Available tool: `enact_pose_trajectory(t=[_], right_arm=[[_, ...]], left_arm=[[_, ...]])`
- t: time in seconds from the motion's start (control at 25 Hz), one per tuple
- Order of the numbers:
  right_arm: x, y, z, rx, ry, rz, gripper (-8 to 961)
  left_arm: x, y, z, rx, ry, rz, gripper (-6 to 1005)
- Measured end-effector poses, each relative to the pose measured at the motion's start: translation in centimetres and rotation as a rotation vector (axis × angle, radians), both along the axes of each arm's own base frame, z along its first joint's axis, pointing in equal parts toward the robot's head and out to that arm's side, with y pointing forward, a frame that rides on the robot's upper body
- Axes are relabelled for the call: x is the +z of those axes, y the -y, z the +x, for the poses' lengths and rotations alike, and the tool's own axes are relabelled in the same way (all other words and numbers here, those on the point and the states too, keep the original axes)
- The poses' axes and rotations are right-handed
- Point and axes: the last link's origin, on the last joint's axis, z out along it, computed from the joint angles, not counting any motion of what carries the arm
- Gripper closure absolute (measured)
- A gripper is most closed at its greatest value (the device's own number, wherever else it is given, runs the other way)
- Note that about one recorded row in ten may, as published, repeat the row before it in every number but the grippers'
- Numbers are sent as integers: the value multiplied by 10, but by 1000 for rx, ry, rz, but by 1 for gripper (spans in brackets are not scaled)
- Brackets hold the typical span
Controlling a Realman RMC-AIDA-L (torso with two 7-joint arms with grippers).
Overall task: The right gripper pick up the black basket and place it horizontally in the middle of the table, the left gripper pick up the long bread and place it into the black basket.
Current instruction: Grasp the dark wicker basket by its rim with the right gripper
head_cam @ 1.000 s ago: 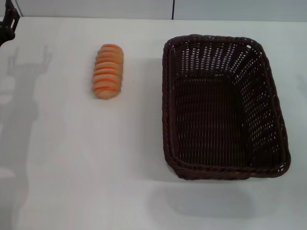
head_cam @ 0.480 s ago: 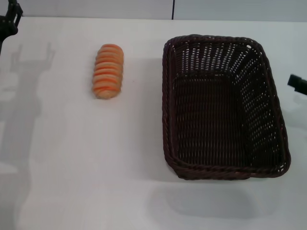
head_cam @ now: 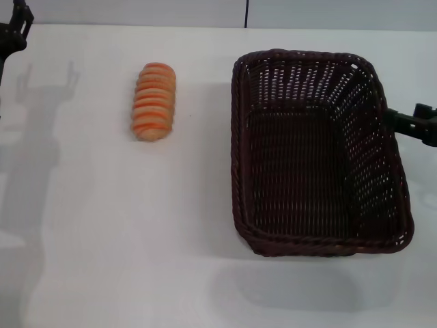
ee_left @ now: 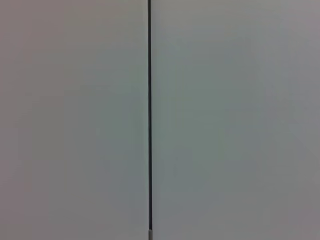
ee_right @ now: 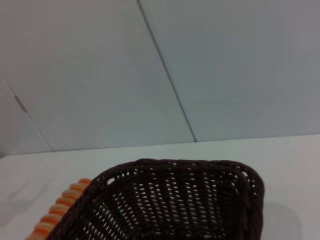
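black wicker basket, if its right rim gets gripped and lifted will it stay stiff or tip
The dark woven rectangular wicker basket looks rigid, with a thick braided rim, so it probably keeps its shape. Its openwork sides suggest it is light. Gripped on one long side only, where the slim black right gripper is, it would likely tilt.

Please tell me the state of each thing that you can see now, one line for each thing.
Dark woven wicker black basket: upright on the white table, empty, lengthwise.
Orange cream-striped long bread: lying on the table, left of the basket, apart from it.
Right gripper: at the basket's right rim.
Left gripper: far left corner, away from the bread.
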Motion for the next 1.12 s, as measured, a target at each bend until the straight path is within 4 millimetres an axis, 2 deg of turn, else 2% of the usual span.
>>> enact_pose_trajectory(t=[0.44,1.12], right_arm=[[-13,-14,-5,19,18,-50,112],[-16,-20,-8,33,30,-63,113]], left_arm=[[0,1,-2,10,0,-1,181],[1,2,-4,15,4,5,182]])
